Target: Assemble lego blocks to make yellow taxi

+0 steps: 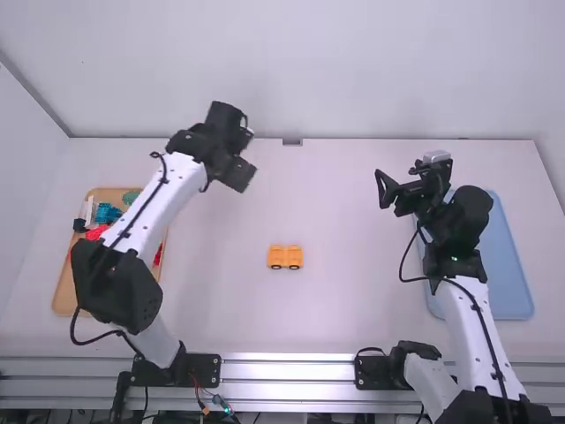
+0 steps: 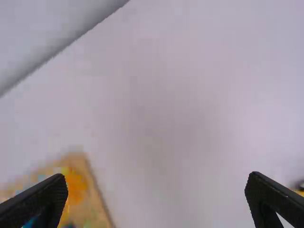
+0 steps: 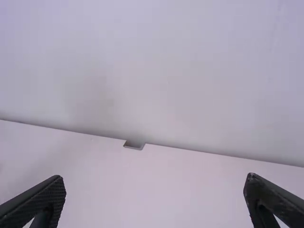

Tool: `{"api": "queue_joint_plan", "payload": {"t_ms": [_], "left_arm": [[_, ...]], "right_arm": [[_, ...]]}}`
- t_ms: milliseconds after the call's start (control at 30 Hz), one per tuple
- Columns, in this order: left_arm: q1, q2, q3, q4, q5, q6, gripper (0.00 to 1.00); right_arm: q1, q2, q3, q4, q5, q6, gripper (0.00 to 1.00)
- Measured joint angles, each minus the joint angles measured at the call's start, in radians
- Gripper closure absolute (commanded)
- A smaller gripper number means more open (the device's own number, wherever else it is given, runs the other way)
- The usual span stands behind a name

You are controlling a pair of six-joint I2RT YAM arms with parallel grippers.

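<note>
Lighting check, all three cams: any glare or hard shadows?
High view: bright streaks along the metal rail, no hard shadow around the yellow blocks; left wrist view: soft grey shading on the table; right wrist view: wall darkens gently toward its foot.

- A broad, plain white desk point(image 1: 353, 309) with a smooth, matte top.
- Behind its far edge, a blank, pale far wall point(image 1: 353, 62) spans the scene from left to right.
- On the left, a white side wall point(image 1: 31, 168) meets the far wall along a slanting grey seam point(image 1: 34, 95).
- On the right, a narrow strip of pale wall point(image 1: 556, 159) borders the desk.
- A small, dark grey notch point(image 1: 292, 141) sits near the middle of the desk's far edge.
- Silvery, grooved metal rails point(image 1: 282, 371) run left to right along the near edge.
- Soft, even light, with faint shading low on the far wall.
</note>
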Motion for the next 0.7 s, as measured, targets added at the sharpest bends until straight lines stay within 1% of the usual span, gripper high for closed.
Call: {"api": "queue_joint_plan", "payload": {"t_ms": [33, 133, 167, 267, 333, 400, 433, 533, 567, 600, 700], "left_arm": [[0.011, 0.0, 0.0, -0.006, -0.008, -0.021, 0.01], [0.164, 0.0, -0.002, -0.058, -0.097, -0.264, 0.01], [0.169, 0.0, -0.002, -0.059, -0.1, -0.272, 0.01], [0.302, 0.0, -0.025, -0.045, -0.14, -0.395, 0.01], [0.35, 0.0, -0.042, -0.023, -0.143, -0.421, 0.01], [0.42, 0.0, -0.068, 0.014, -0.126, -0.42, 0.01], [0.434, 0.0, -0.073, 0.02, -0.117, -0.415, 0.01], [0.562, 0.009, -0.09, 0.047, 0.004, -0.311, 0.0], [0.566, 0.01, -0.09, 0.047, 0.008, -0.309, 0.01], [0.61, 0.02, -0.09, 0.044, 0.047, -0.264, 0.01], [0.675, 0.042, -0.09, 0.038, 0.105, -0.187, 0.01]], "right_arm": [[0.0, 0.0, 0.0, 0.0, 0.0, 0.003, 0.01], [0.0, 0.0, 0.0, 0.006, 0.0, 0.002, 0.01], [0.0, 0.0, 0.0, 0.006, -0.001, 0.003, 0.01], [0.0, 0.0, 0.0, 0.015, -0.001, 0.001, 0.01], [0.0, 0.0, 0.0, 0.016, 0.0, 0.003, 0.01], [0.0, 0.0, 0.0, 0.016, 0.0, 0.004, 0.01], [0.0, 0.0, 0.0, 0.016, -0.001, 0.002, 0.01], [0.0, 0.0, 0.0, 0.016, -0.001, 0.0, 0.01], [0.0, 0.0, 0.0, 0.016, 0.0, 0.003, 0.01], [0.0, 0.0, 0.0, 0.017, 0.0, 0.005, 0.01], [0.0, 0.0, 0.0, 0.021, 0.0, 0.005, 0.01]]}}
